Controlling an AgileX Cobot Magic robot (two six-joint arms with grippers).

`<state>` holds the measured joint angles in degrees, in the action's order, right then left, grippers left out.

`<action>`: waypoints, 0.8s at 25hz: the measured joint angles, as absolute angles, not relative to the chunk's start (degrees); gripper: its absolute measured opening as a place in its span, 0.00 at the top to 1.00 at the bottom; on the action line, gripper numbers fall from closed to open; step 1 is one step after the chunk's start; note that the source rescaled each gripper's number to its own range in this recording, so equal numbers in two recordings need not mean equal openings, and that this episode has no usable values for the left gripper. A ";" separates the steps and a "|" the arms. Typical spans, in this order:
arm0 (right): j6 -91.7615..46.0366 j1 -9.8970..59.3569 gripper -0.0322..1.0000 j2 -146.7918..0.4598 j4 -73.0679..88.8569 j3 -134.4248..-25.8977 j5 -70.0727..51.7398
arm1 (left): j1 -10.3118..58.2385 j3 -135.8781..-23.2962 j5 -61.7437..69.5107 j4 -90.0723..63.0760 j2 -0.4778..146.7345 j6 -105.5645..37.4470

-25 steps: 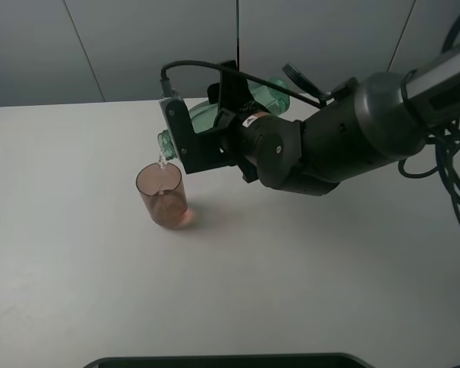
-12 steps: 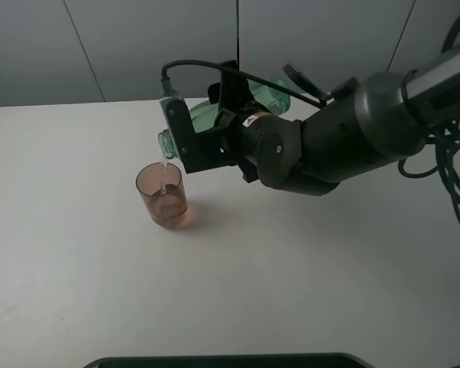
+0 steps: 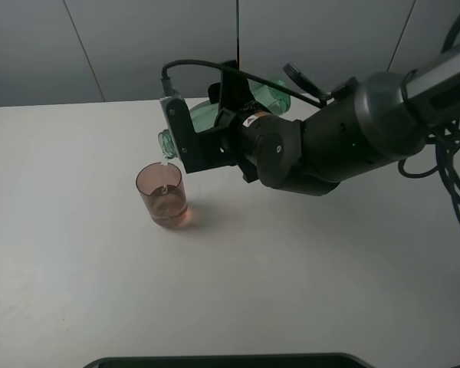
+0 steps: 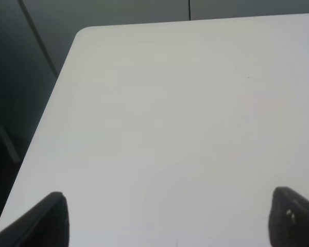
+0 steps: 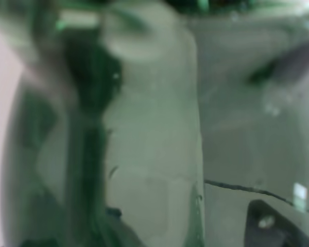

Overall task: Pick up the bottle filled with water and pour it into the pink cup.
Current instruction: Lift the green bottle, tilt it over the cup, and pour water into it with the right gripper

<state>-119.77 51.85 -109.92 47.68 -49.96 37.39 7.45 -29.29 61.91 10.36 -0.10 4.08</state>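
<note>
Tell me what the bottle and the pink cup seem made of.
The bottle: likely plastic, see-through green, glossy; light passes through its wall. The pink cup: probably plastic too, translucent brownish-pink, smooth; its inside shows through the side. Glass cannot be ruled out by look.

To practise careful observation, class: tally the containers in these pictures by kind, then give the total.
Bottles: 1, the bottle, tilted with its mouth over the cup.
Cups: 1, the pink cup, upright on the table.
Total: 2.
</note>
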 joint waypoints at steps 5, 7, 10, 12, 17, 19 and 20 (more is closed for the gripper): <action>-119.77 51.85 0.97 -109.92 47.79 -49.96 37.39 | 7.45 -29.29 61.91 10.36 -0.10 4.08; -119.77 51.85 0.97 -109.92 47.78 -49.96 37.39 | 7.45 -29.29 61.91 10.36 -0.10 4.08; -119.77 51.85 0.97 -109.92 47.78 -49.96 37.39 | 7.45 -29.29 61.91 10.36 -0.10 4.08; -119.77 51.85 0.97 -109.92 47.78 -49.96 37.39 | 7.45 -29.29 61.91 10.36 -0.10 4.08; -119.77 51.14 0.97 -109.92 47.68 -49.96 37.65 | 7.45 -29.29 61.91 10.36 -0.10 4.08; -119.77 51.14 0.97 -109.92 47.68 -49.96 37.65 | 7.45 -29.29 61.91 10.36 -0.10 4.08; -119.77 51.14 0.97 -109.92 47.68 -49.96 37.65 | 7.45 -29.29 61.91 10.36 -0.10 4.08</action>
<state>-119.77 51.14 -109.92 47.68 -49.96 37.65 7.45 -29.29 61.91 10.36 -0.10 4.08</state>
